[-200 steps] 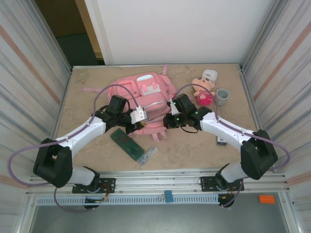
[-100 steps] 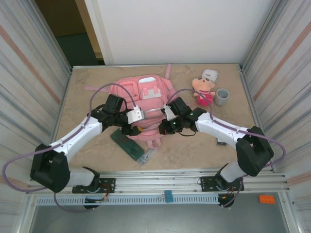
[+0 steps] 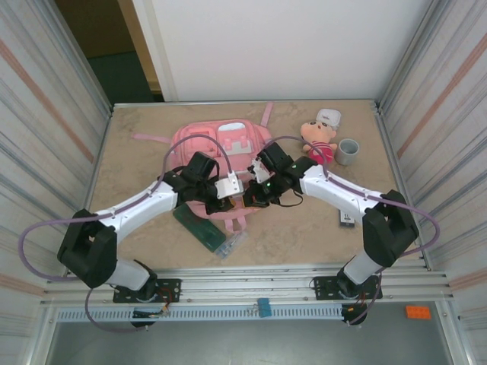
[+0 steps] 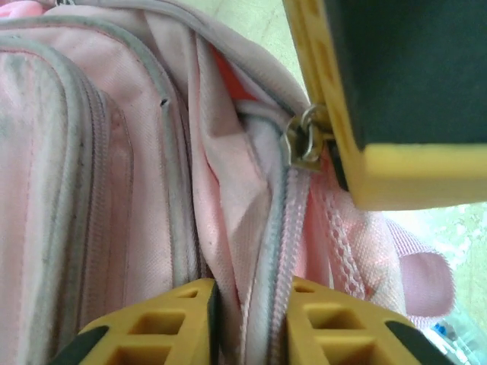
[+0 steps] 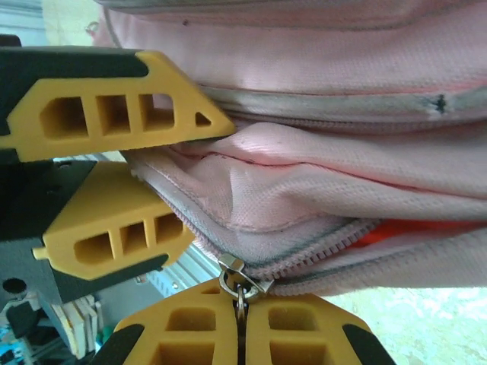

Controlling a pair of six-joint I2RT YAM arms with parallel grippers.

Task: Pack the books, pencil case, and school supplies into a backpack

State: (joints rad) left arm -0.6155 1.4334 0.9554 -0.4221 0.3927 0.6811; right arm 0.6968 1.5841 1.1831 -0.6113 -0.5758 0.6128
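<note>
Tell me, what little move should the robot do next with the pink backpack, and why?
Probably the right gripper should slide the zipper pull it pinches along its track, while the left gripper pinches the backpack cloth beside the zipper. The backpack looks only partly open, and the pencil case lies outside it.

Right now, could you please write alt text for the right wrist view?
The right gripper, at the bottom, is shut on the metal zipper pull of a pink backpack. At left, the left gripper pinches the fabric beside the zipper. Orange lining shows in the gap.
</note>
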